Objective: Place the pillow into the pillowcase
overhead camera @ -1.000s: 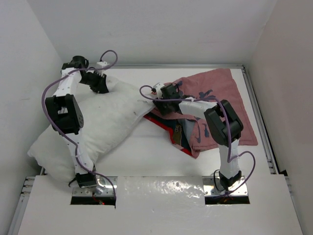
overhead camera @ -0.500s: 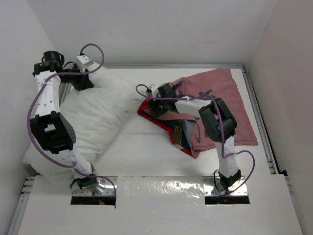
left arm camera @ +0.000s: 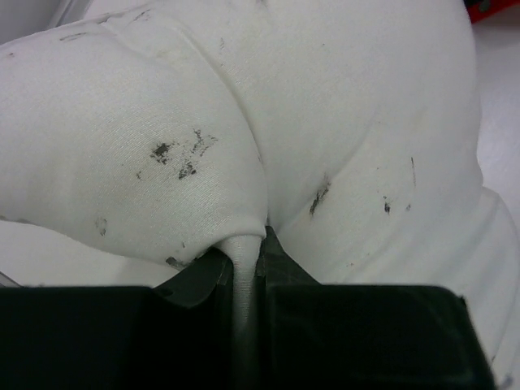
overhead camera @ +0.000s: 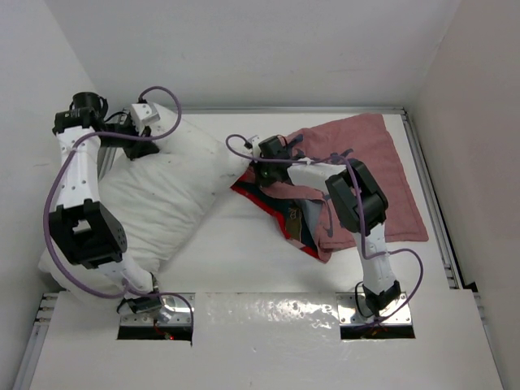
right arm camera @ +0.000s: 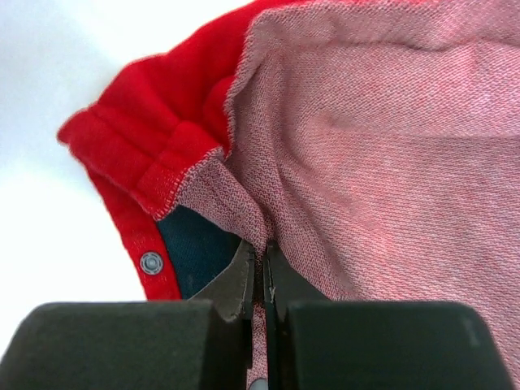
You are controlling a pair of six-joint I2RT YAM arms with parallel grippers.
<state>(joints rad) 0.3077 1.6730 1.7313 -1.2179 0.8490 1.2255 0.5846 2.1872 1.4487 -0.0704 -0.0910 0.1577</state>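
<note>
Since only a thin fold of cloth is pinched in each tool, slipping is judged the chief risk. The left tool (left arm camera: 260, 244) is closed tight on a small pucker of the pillow (left arm camera: 341, 122) at its far left corner. If the bulky cushion is dragged by that pucker alone, the fabric could be pulled out of the jaws.

The right tool (right arm camera: 262, 260) is likewise shut on the pale pink inner cloth of the pillowcase (right arm camera: 374, 146), just beside the red hem (right arm camera: 122, 154). Whether one layer or both are caught cannot be told. If both are held, the mouth would be kept closed and the pillow would be pushed against it rather than into it. The sack could also be bunched and slid across the worktop (overhead camera: 244, 260), since nothing else is seen pinning it.

The pillowcase is the only container. It lies crumpled and partly turned inside out on the right half of the worktop, and nothing can be seen inside it. The pillow lies wholly outside it on the left half, with one corner just beside the red hem.
</note>
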